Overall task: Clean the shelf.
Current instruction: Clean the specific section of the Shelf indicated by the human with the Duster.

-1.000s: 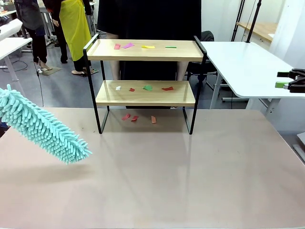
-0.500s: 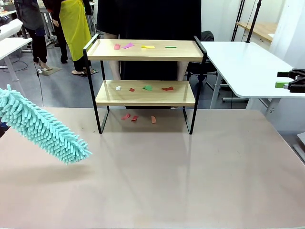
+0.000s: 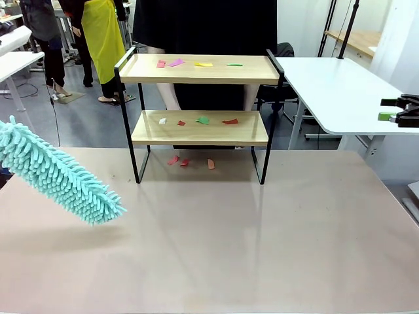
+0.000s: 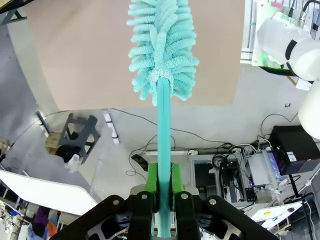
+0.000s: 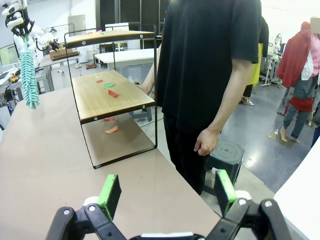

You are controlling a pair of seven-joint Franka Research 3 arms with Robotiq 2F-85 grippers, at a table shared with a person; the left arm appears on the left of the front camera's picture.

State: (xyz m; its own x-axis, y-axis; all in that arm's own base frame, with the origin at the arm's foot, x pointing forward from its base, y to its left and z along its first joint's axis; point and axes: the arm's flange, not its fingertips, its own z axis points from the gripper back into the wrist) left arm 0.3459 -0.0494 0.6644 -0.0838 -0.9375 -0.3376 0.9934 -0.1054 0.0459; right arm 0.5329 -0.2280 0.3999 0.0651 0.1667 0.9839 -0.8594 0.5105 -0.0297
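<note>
Front camera faces the shelf [image 3: 196, 134]; right wrist sees it sideways.

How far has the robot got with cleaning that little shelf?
Done: the left pincer is shut on the handle of the teal duster. In hand: the duster hangs over the table, left of the shelf, apart from it. Left: all the sweeping; coloured scraps lie on both boards and on the table beneath. The right pincer is open.

Two-tier shelf [image 3: 200, 136]: light wooden boards in a thin black frame, stood upright at the far side of the table [image 3: 262, 248]; small coloured scraps [image 3: 203, 120] lay on both boards and beneath it.
</note>
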